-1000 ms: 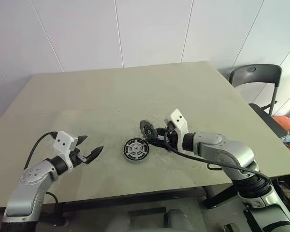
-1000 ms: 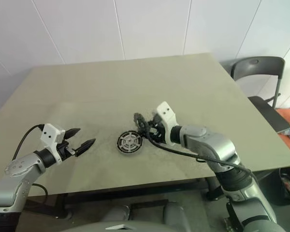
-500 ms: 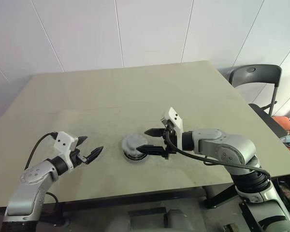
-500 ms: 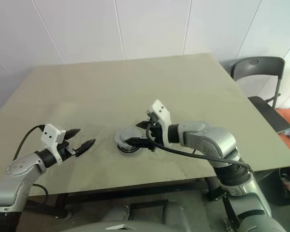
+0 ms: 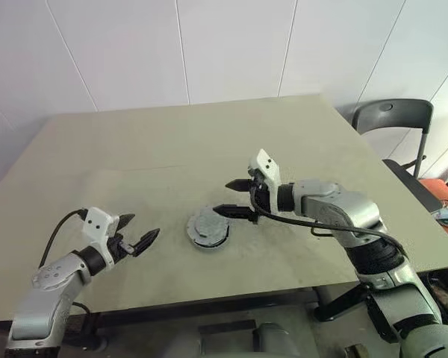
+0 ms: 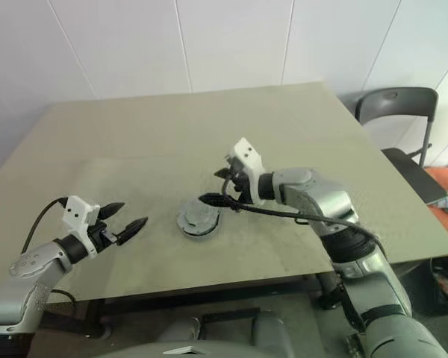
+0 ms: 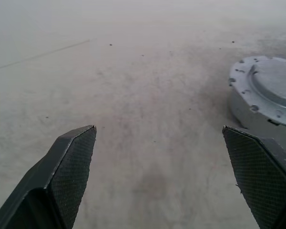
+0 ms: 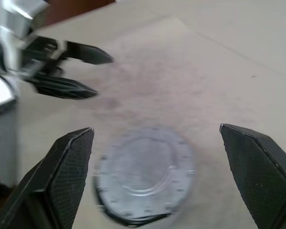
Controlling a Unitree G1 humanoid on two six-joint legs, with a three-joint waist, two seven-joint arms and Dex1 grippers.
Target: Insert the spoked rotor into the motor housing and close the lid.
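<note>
The right gripper (image 5: 232, 197) hangs just above the lid (image 5: 208, 224), fingers spread wide and holding nothing. The lid sits on the motor housing (image 5: 209, 239) near the middle of the table (image 5: 134, 149). To my eye, it wants checking that it lies flat. The left gripper (image 5: 138, 240) waits well aside, jaws apart and empty.

the desk (image 5: 134, 156) lies bare around the lid (image 5: 209, 226). the right hand (image 5: 234, 198) hovers just beside it; the left hand (image 5: 138, 236) sits well apart.
</note>
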